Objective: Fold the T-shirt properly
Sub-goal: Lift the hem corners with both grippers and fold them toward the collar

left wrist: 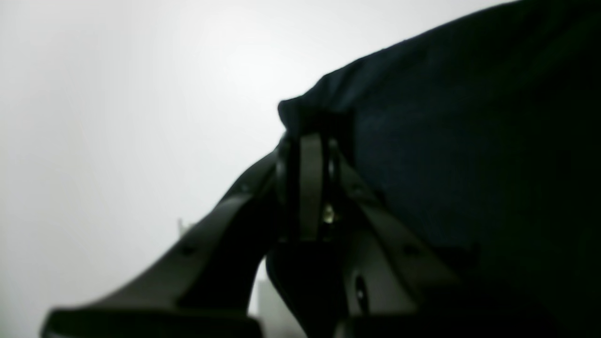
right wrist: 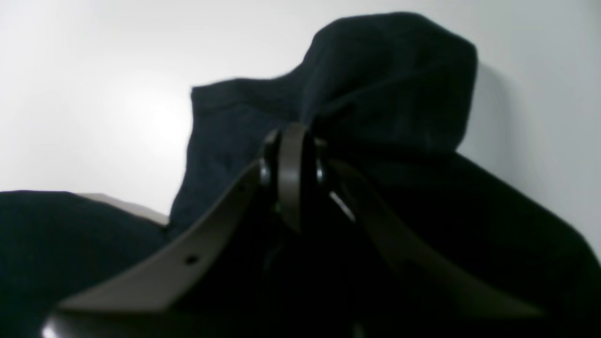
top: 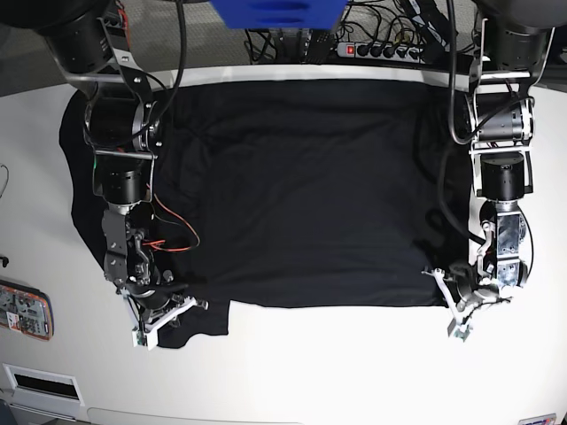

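In the left wrist view, the left hand [left wrist: 310,141] is clenched on a bunched corner of the plain black short-sleeved cloth T-shirt [left wrist: 469,155], whose dark fabric fills the right side of the picture against the pale white tabletop [left wrist: 117,117]. In the right wrist view, the right hand [right wrist: 291,145] is likewise clamped tight on a gathered fold of the T-shirt [right wrist: 389,84], which rises in a rounded hump above the fingertips, while more of the cloth lies at the lower left over the tabletop [right wrist: 94,94]. In the base view, the T-shirt [top: 301,195] lies spread wide and mostly flat across the middle of the white tabletop [top: 337,363], its near edge running straight between the two arms. The right hand [top: 159,312] pinches the near corner on this view's left, where a flap of cloth hangs lower than the rest, and the left hand [top: 461,305] grips the near corner on this view's right. A power strip [top: 381,50] with cables sits beyond the far edge.
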{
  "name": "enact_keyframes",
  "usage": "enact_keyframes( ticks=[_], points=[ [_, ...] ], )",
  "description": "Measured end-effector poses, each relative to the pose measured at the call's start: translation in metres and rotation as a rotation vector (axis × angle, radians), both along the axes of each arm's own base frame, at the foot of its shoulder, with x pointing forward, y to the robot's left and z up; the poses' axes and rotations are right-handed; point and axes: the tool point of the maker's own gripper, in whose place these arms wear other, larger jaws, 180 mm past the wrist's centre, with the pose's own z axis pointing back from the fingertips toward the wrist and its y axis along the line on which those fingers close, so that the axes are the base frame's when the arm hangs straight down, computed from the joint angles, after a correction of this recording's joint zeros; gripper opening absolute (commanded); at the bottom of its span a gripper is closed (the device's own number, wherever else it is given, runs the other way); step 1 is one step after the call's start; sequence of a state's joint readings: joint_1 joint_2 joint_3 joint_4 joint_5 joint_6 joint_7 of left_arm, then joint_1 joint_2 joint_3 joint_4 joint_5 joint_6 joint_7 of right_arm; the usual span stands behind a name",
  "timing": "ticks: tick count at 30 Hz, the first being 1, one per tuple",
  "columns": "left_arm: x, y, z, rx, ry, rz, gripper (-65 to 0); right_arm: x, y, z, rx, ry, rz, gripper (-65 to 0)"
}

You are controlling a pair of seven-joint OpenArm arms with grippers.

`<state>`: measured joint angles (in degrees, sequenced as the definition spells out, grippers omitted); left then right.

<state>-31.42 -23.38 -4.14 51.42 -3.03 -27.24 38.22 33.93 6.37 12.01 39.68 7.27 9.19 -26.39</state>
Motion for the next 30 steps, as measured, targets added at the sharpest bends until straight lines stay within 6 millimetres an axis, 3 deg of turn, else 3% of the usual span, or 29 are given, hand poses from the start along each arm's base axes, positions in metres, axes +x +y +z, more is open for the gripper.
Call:
enact_keyframes(
  ticks=[8,12,15,21,27,30],
  points=[
    [0.004,0.016,0.012,0.026,-0.018,0.013,-65.0,0.011,0.001,0.019,-0.004,-0.040,0.008,-65.0],
    [0.007,0.026,0.020,0.032,-0.037,0.020,-65.0,0.019,0.001,0.048,-0.021,-0.120,0.018,-65.0],
    [0.000,0.026,0.015,0.040,-0.035,0.018,-65.0,0.020,0.002,0.068,-0.034,-0.168,0.028,-65.0],
    [-0.025,0.005,0.016,0.093,-0.083,-0.065,-65.0,-0.017,0.001,0.033,-0.066,-0.080,0.044,-65.0],
    [-0.039,-0.001,0.014,0.106,-0.097,-0.091,-65.0,-0.019,0.000,0.048,-0.071,-0.142,0.040,-65.0],
    [-0.051,0.011,0.004,0.086,-0.075,-0.040,-65.0,-0.028,0.000,0.039,-0.074,-0.123,0.041,-65.0]
  ],
)
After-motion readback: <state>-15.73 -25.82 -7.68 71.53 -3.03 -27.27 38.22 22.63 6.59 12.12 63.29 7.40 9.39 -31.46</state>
